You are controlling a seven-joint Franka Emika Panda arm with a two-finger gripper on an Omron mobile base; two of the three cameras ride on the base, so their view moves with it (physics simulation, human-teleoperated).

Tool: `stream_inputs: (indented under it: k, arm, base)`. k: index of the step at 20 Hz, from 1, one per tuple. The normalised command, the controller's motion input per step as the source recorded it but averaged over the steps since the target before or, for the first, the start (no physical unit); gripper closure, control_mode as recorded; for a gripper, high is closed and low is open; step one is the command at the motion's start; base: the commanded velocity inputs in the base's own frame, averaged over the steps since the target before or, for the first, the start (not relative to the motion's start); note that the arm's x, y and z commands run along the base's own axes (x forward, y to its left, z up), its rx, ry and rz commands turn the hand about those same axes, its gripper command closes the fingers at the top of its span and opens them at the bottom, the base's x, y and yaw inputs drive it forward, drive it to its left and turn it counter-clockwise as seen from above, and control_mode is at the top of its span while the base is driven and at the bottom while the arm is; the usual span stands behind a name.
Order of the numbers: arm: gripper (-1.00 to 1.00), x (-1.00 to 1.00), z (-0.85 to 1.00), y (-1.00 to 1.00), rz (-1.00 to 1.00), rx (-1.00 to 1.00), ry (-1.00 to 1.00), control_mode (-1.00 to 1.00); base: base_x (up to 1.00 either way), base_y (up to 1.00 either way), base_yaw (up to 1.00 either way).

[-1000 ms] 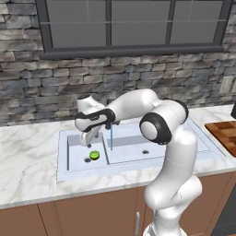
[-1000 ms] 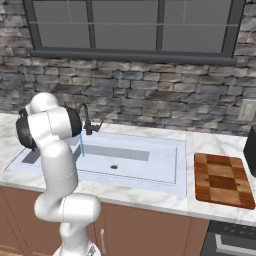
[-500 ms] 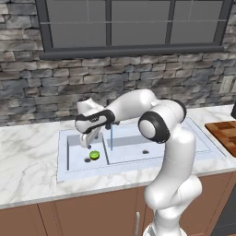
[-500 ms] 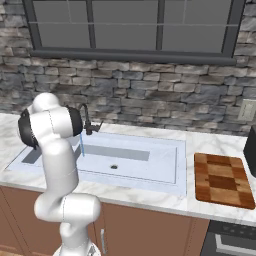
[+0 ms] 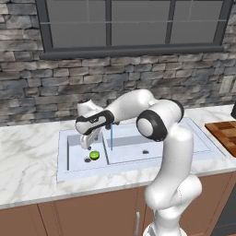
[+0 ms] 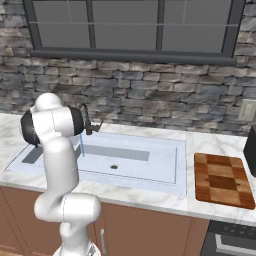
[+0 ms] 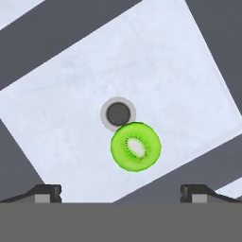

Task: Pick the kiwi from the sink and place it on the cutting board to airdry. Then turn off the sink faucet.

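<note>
The tool [image 7: 121,191] stands wide open, holding nothing: in the hand view its two dark tips rise far apart at the bottom edge, left and right. Just above the gap between them, slightly right of centre, lies the kiwi [image 7: 135,146], cut face up. It sits on the floor of the smaller basin of the sink [image 5: 73,166], touching the lower right rim of the drain hole [image 7: 118,113].

In the left base view the tool [image 5: 86,141] hangs in the left middle of the frame, just above and left of the kiwi [image 5: 94,155]. Over the last second it has sunk a little toward the basin, while the kiwi has stayed put and the jaws have stayed wide. That reads as the final descent before a grasp; the pick is not yet made.

A thin blue stream [image 5: 111,137] falls from the sink faucet [image 6: 86,120], so the water is on and that step remains. The cutting board [image 6: 221,180] lies on the table [image 6: 205,146] at the lower right of the right base view, well apart from the kiwi and bare
</note>
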Motion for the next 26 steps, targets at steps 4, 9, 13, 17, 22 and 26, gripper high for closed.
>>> stream_inputs:
  k: [4,9,13,17,22,26]
  arm:
    - [-1.0,0.08,-0.1,0.03,0.0,0.0,0.01,-1.0]
    - [-1.0,0.06,-0.09,0.03,0.0,0.0,0.0,-1.0]
    - [-1.0,0.05,-0.08,0.01,0.0,0.0,0.0,-1.0]
    - [-1.0,0.03,-0.07,0.0,0.0,0.0,0.0,-1.0]
    - [-1.0,0.03,-0.12,0.0,0.0,0.0,0.0,-1.0]
    - [-1.0,0.04,-0.15,0.0,0.0,0.0,0.0,-1.0]
  base:
    - [0.0,0.0,0.0]
    - [0.0,0.0,0.0]
    - [0.0,0.0,0.0]
    - [0.0,0.0,0.0]
    - [0.0,0.0,0.0]
    - [0.0,0.0,0.0]
